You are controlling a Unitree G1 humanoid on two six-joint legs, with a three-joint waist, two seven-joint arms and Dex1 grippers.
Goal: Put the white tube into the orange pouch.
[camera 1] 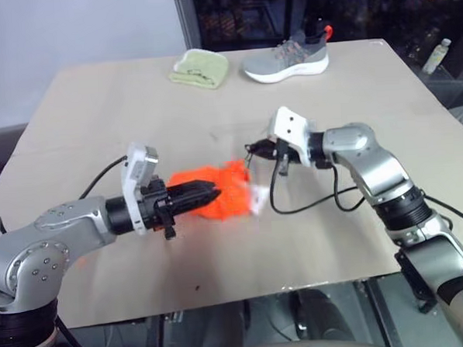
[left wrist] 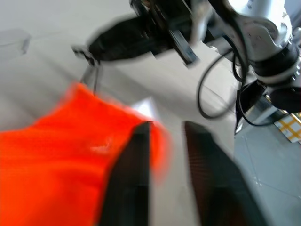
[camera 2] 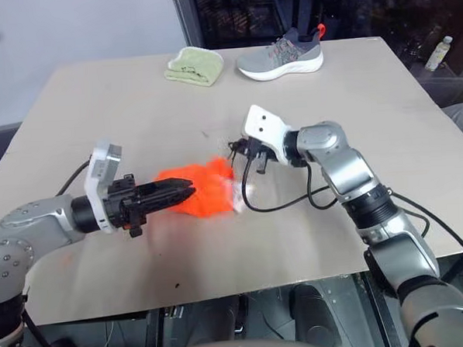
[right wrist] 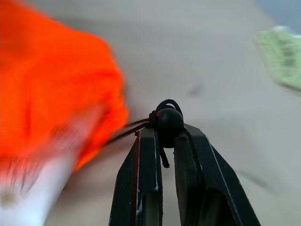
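Right wrist view showed our right pincer clamped on the black cord toggle of the orange pouch, which lay mid-counter. The white tube stuck partly out of the pouch mouth, so we judged the insertion unfinished, with closing still to come. Our left pincer stood partly open at the fabric, holding nothing. A green cloth and a grey shoe sat well apart, obstructing nothing.
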